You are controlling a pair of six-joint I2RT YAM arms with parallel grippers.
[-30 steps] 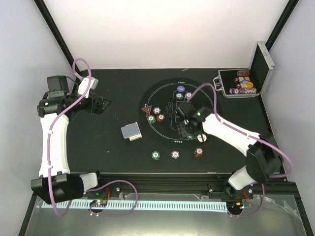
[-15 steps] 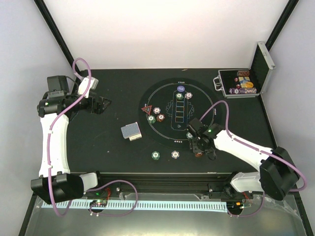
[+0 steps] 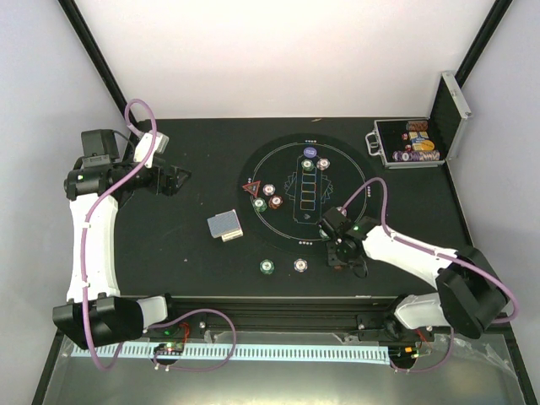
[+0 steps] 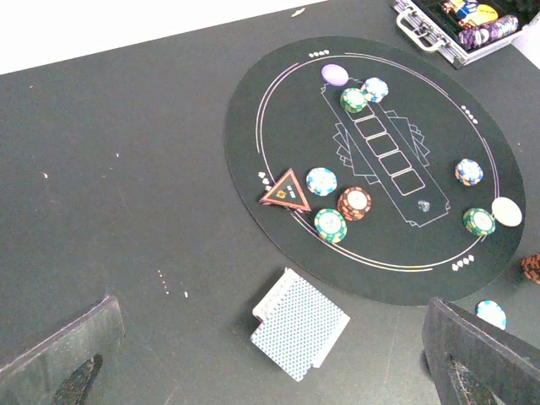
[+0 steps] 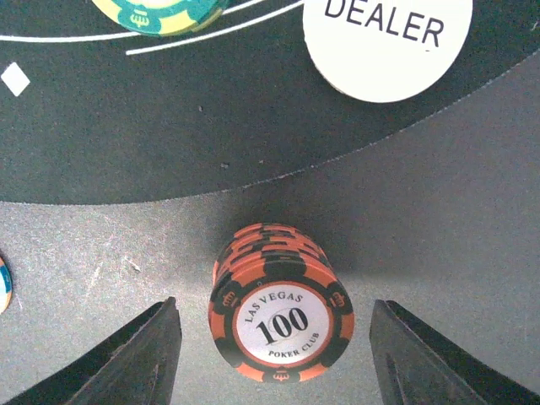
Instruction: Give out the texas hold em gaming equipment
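One orange chip stack point(image 5: 281, 325) stands untouched inside the spread right gripper point(image 5: 272, 308)

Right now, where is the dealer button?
The dealer button lies top right in the right wrist view, on the edge of the round mat, just beyond the orange 100-chip stack.

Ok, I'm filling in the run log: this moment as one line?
right gripper: open, astride orange chip stack beside mat | left gripper: open, holding nothing

the stack of chips point(image 5: 281, 319) stands between the fingers point(image 5: 143, 354) of the right gripper point(image 5: 272, 305), touching neither, on the table point(image 5: 472, 211) just off the round mat point(image 5: 126, 126); the dealer disc point(image 5: 386, 42) lies beyond the fingertips, on the mat's edge.
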